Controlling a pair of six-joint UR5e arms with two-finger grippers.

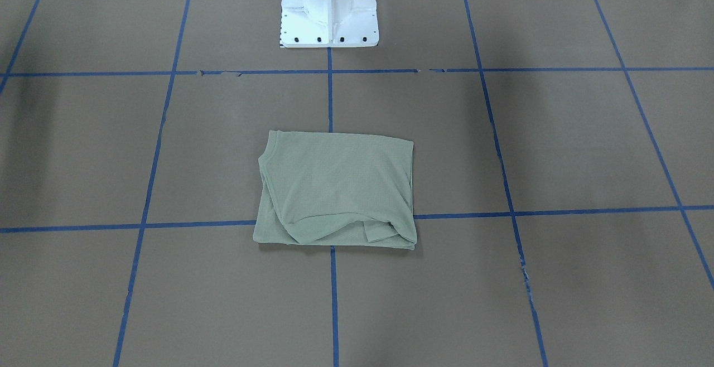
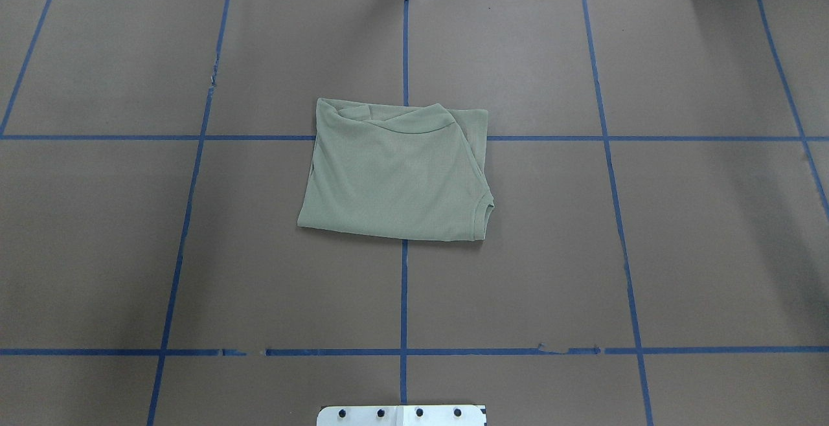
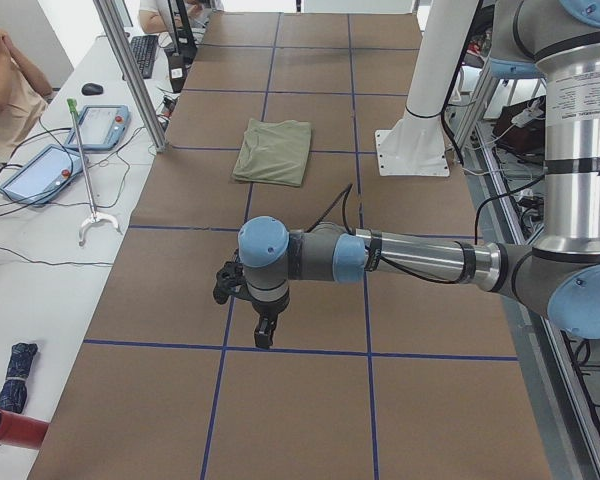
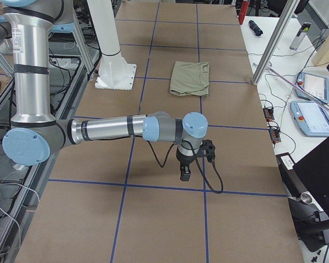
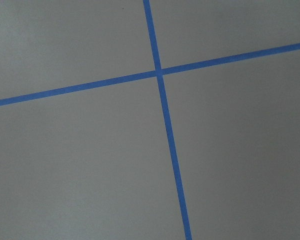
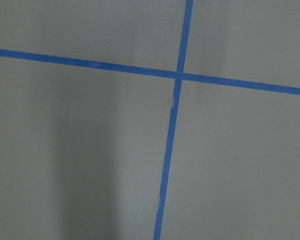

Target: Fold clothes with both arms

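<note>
The sage-green shirt (image 1: 339, 189) lies folded into a rough rectangle at the table's middle, over a crossing of blue tape lines. It also shows in the overhead view (image 2: 398, 170), in the left side view (image 3: 274, 151) and in the right side view (image 4: 191, 78). My left gripper (image 3: 265, 335) hangs over bare table far from the shirt, near the table's end. My right gripper (image 4: 185, 174) hangs the same way near the other end. Each shows only in its side view, so I cannot tell whether either is open or shut. Both wrist views show only table and tape.
The white pedestal base (image 1: 329, 7) stands behind the shirt. Brown paper with a blue tape grid (image 2: 403, 296) covers the table. A person (image 3: 5, 85), tablets (image 3: 42, 172) and cables sit on the side bench beyond the table's edge.
</note>
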